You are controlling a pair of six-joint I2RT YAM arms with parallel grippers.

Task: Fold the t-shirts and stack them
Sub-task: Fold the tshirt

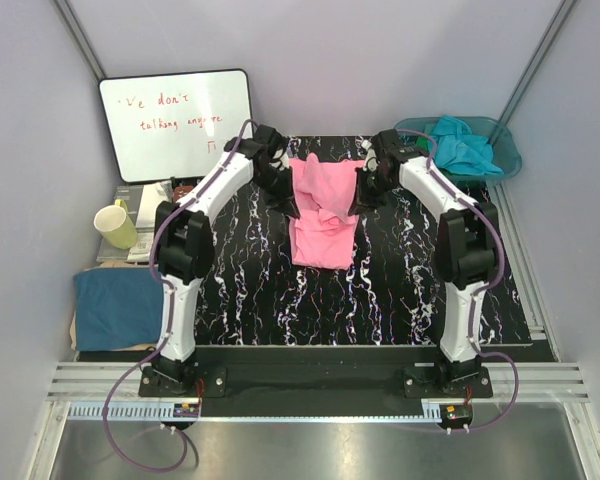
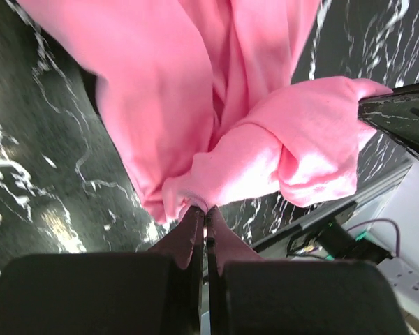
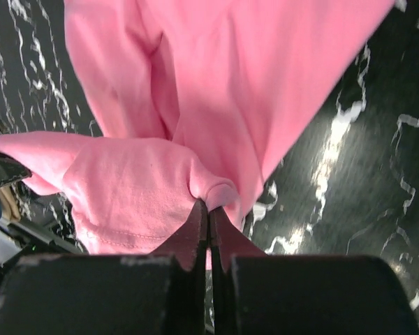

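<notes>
A bright pink t-shirt (image 1: 323,212) hangs crumpled between my two arms over the middle of the black marbled mat (image 1: 260,290), its lower part resting on the mat. My left gripper (image 1: 292,193) is shut on a bunched edge of the pink t-shirt (image 2: 216,139) at the left. At the right my right gripper (image 1: 362,192) is shut on another fold of the pink t-shirt (image 3: 195,105). A turquoise t-shirt (image 1: 462,146) lies heaped in the teal basin (image 1: 507,165) at the back right. On the left, beside the mat, rests a folded dark blue t-shirt (image 1: 118,305).
A whiteboard (image 1: 176,122) leans against the back wall at the left. A yellow-green mug (image 1: 116,225) stands on some papers left of the mat. Grey walls close in both sides, and a metal rail runs along the near edge.
</notes>
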